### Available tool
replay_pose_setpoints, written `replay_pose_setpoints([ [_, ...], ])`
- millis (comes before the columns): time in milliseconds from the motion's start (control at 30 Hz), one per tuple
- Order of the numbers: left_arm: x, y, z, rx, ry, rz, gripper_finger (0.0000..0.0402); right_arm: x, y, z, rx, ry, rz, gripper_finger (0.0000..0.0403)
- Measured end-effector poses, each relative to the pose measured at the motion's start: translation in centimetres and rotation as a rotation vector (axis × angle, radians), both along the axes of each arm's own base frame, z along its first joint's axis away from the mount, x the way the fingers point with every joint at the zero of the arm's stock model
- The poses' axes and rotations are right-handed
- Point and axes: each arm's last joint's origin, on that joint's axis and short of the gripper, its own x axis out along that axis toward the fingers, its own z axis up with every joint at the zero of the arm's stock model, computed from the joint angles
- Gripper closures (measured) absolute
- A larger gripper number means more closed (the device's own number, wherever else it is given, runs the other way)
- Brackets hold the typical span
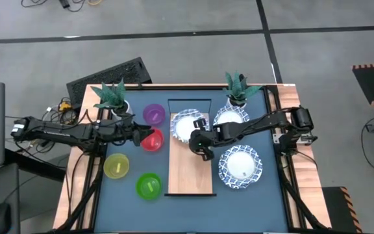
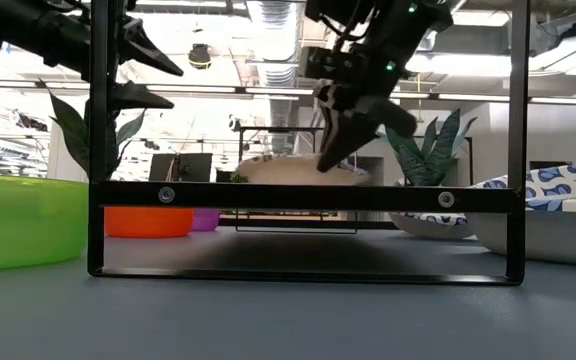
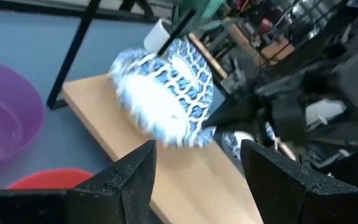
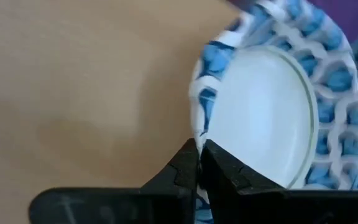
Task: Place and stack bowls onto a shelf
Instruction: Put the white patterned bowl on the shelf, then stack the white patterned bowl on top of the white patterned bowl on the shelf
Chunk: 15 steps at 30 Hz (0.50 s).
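Note:
My right gripper (image 1: 199,139) is shut on a white bowl with a blue-patterned rim (image 1: 186,125) over the far half of the light-wood shelf (image 1: 190,172). The bowl shows tilted in the left wrist view (image 3: 163,93). My left gripper (image 1: 140,135) is open and empty high above the red bowl (image 1: 152,141); its fingers (image 3: 129,180) show wide apart. The purple bowl (image 1: 154,115), the yellow bowl (image 1: 116,166) and the green bowl (image 1: 149,186) rest on the blue tabletop left of the shelf. Another white patterned bowl (image 1: 241,166) rests right of the shelf. My right gripper pinches the bowl's rim (image 4: 199,134) between its two fingers, one inside the bowl and one outside, on the side toward the table's right. The fingers slant down from the right. The bowl is tilted, its held side raised; whether its lower rim touches the shelf I cannot tell.
A third white patterned bowl (image 1: 231,117) lies at the back right, beside a potted plant (image 1: 239,88). Another plant (image 1: 112,96) stands at the back left. A thin black frame (image 2: 308,195) stands around the shelf. A keyboard (image 1: 109,75) lies beyond the far edge.

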Motion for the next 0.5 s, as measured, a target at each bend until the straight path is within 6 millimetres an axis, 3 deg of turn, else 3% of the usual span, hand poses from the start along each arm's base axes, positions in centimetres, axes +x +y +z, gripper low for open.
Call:
replay_pose_setpoints([
  [167,-0.1,0.0,0.0,-0.005,-0.007,-0.006,0.0184,0.2,-0.2,0.9,0.011,-0.063,-0.01,0.03],
  [400,-0.1,0.0,0.1,-0.009,-0.016,-0.005,0.0184,-0.1,-0.6,1.7,0.041,-0.086,-0.017,0.0191],
  [500,-0.1,0.0,0.1,-0.018,-0.017,-0.004,0.0184,-0.6,-0.6,3.1,0.053,-0.099,-0.032,0.0159],
])
